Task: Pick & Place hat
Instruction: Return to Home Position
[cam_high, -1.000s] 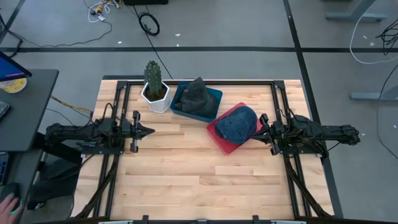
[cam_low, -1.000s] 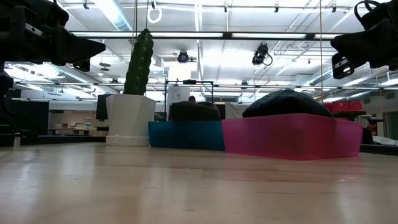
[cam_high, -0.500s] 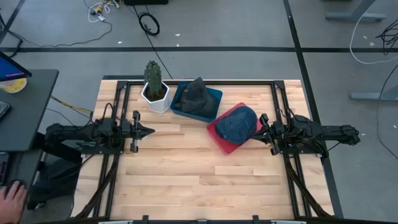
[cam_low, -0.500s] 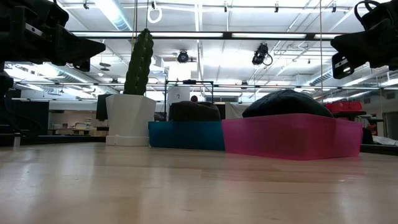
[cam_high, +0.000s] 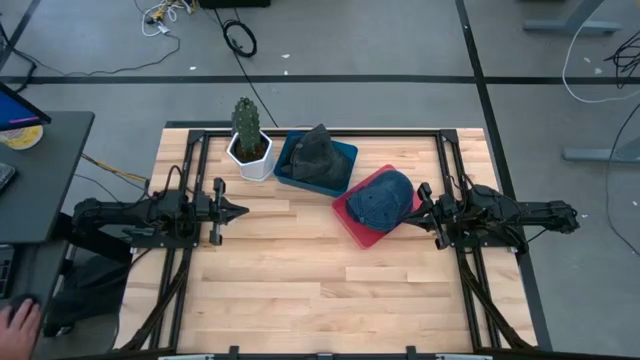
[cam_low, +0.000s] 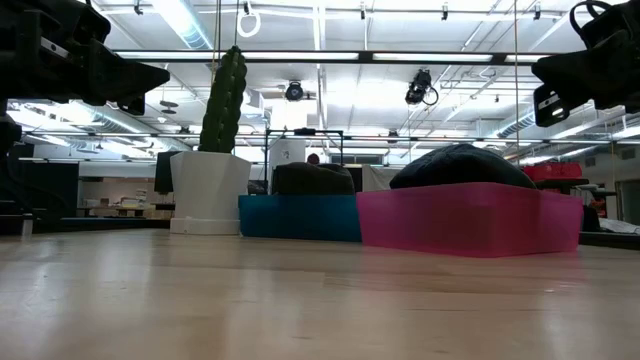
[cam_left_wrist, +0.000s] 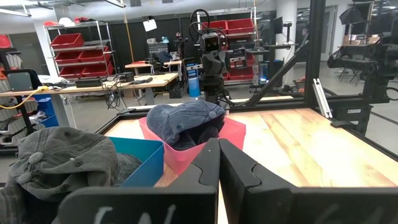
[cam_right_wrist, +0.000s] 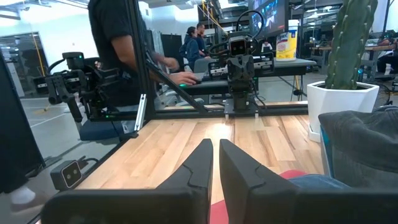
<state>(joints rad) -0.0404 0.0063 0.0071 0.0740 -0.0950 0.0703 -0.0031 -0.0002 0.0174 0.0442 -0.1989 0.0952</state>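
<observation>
**Nothing on the table has shifted; both arms parked, caps binned**

Only a person's hand (cam_high: 16, 320), off the table's near-left corner, has shifted a little since a second ago. My arms, both bins and both caps lie just as they did.

My left gripper (cam_high: 232, 210) hangs above the left side of the table (cam_high: 320, 290), fingers pressed together on nothing. My right gripper (cam_high: 418, 208) mirrors it on the right, also closed and empty, its tips above and to the side of the pink bin (cam_high: 358, 232).

The blue cap (cam_high: 380, 198) sits heaped in that pink bin, rising above its rim. The dark cap (cam_high: 315, 152) fills the blue bin (cam_high: 345, 152), farther back beside the potted cactus (cam_high: 250, 150).

I judge the sorting finished and only the settle to home remaining. The risk lies on my right. That gripper is well above the pink bin, but a drift inward and down could nudge it or catch the cap's raised crown and tip it out. On my left, the person near the table edge could be met by a wide swing.
</observation>
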